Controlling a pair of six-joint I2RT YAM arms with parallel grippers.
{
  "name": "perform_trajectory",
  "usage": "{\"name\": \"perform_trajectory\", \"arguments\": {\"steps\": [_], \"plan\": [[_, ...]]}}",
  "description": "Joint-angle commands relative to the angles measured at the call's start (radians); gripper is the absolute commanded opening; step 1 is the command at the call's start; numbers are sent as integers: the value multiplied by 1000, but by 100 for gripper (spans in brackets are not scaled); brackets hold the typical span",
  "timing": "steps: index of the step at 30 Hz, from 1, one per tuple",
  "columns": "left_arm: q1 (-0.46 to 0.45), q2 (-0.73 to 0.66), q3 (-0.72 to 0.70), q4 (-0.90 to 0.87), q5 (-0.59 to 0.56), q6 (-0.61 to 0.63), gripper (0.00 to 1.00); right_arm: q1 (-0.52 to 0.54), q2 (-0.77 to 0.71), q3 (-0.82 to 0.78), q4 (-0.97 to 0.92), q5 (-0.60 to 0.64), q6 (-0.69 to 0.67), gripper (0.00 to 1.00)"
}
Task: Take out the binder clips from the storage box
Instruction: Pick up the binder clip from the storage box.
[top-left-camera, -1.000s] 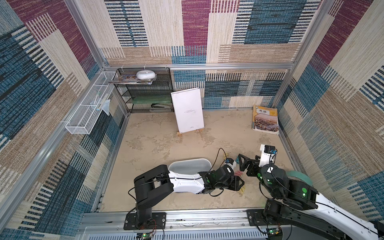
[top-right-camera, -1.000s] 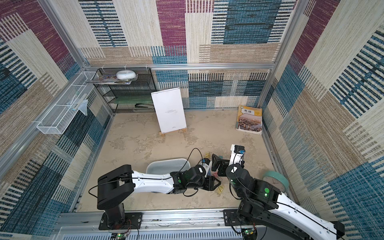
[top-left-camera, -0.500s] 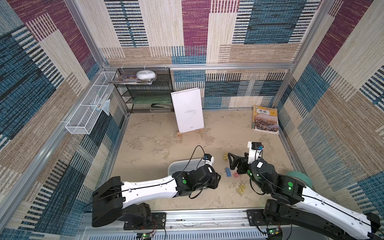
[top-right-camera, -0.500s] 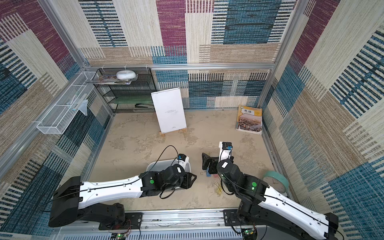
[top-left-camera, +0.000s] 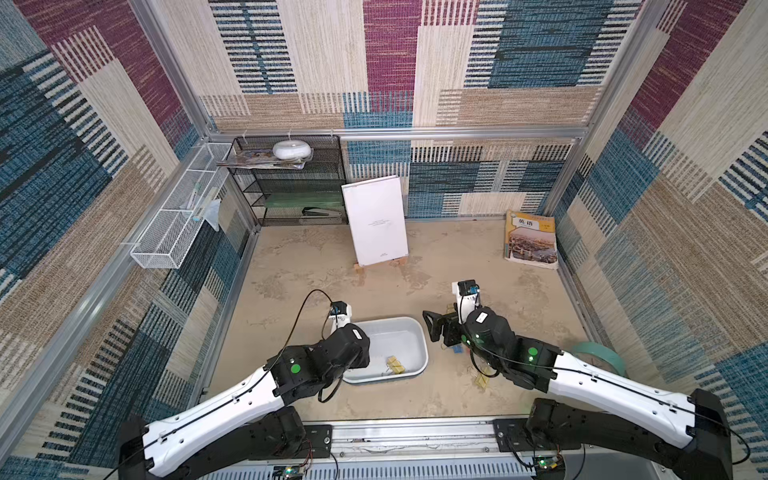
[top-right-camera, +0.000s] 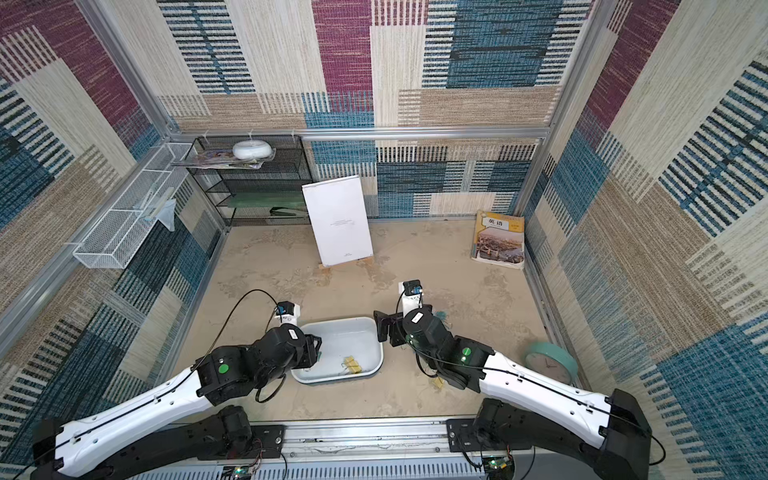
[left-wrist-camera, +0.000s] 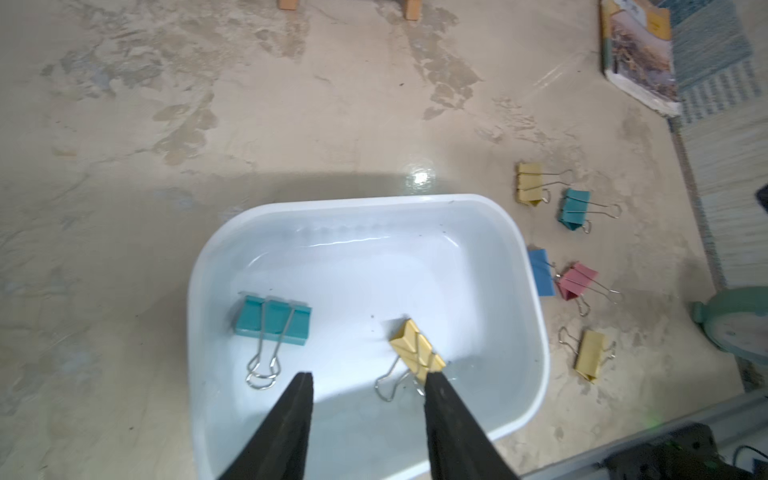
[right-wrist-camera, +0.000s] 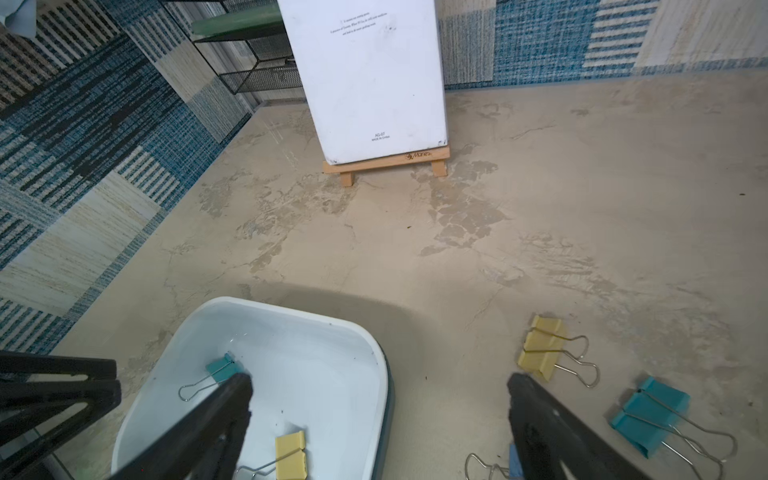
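The white storage box (top-left-camera: 417, 331) (top-right-camera: 371, 327) lies near the front of the floor. Two binder clips lie in it, a teal one (left-wrist-camera: 272, 320) (right-wrist-camera: 219, 370) and a yellow one (left-wrist-camera: 417, 351) (top-left-camera: 395, 365). Several more binder clips lie on the floor just right of the box, among them a yellow (left-wrist-camera: 530, 183), a teal (left-wrist-camera: 573, 208) and a pink one (left-wrist-camera: 577, 280). My left gripper (left-wrist-camera: 369, 376) (top-right-camera: 316, 347) hangs open above the box's near part, empty, its fingertips well above the yellow clip. My right gripper (right-wrist-camera: 379, 378) (top-left-camera: 434, 328) stands wide open over the box's right rim (right-wrist-camera: 384, 386), holding nothing.
A white board on a small wooden easel (top-left-camera: 376, 220) stands at the back middle. A book (top-left-camera: 532, 241) lies at the back right and a green clock (top-right-camera: 550, 365) at the right wall. A black mesh rack (top-left-camera: 291, 187) and a white wire basket (top-left-camera: 174, 224) are at the back left.
My left arm has swung left, from the clips on the floor right of the box to above the box. My right gripper has moved to the left and a little down.
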Motion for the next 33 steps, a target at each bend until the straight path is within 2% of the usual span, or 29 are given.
{"name": "perform_trajectory", "arguments": {"steps": [1,8,15,23,33], "plan": [[56,-5,-23,-98,46,0,48,-7,24,11,63,-40,-29,99],[148,52,-70,-68,141,15,47,-21,-5,-11,72,-47,-27,99],[163,88,-80,-11,194,20,46,-31,0,-14,72,-55,-25,99],[163,65,-54,-34,212,-7,44,-39,-1,-23,77,-60,-22,99],[175,76,-40,-141,255,-318,35,-40,-20,-49,96,-70,-22,99]]}}
